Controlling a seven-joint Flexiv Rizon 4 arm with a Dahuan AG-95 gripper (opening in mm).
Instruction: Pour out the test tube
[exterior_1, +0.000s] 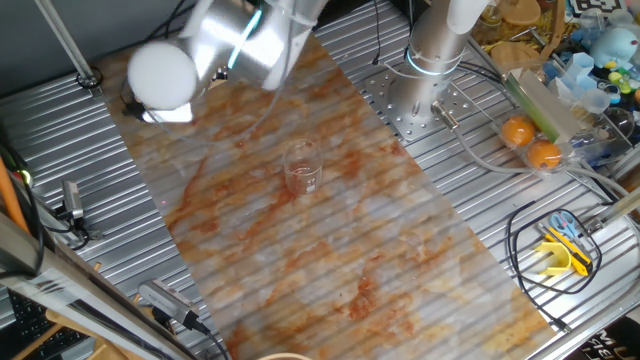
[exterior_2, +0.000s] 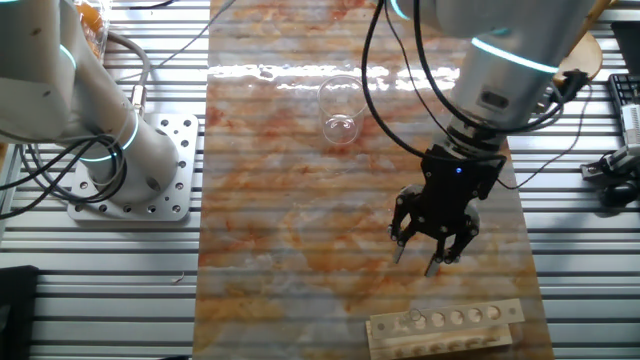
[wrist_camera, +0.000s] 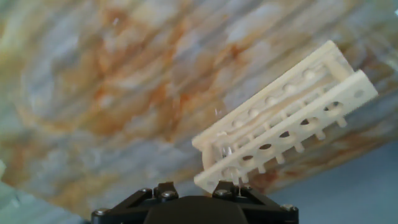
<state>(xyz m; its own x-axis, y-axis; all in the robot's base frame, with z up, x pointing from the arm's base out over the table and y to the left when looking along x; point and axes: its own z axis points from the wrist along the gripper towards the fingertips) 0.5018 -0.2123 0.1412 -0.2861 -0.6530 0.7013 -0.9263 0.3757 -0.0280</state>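
The test tube (wrist_camera: 225, 157) shows only as a faint clear shape standing in the end hole of the pale wooden rack (wrist_camera: 292, 115). In the other fixed view it is a clear glint (exterior_2: 413, 318) at the rack's left end (exterior_2: 470, 322). My gripper (exterior_2: 430, 262) hangs above the marbled mat, a little above and left of the rack, with its fingers spread, open and empty. The hand view shows the gripper's black fingers at its bottom edge. A clear glass beaker (exterior_2: 340, 110) stands upright farther up the mat, and also shows in one fixed view (exterior_1: 302, 168), where my arm hides the gripper and the rack.
A second arm's base (exterior_2: 130, 160) is bolted left of the mat and also shows in one fixed view (exterior_1: 420, 90). Two oranges (exterior_1: 530, 142), a yellow tool (exterior_1: 562, 256) and cables lie on the metal table to the right. The rack sits near the mat's edge.
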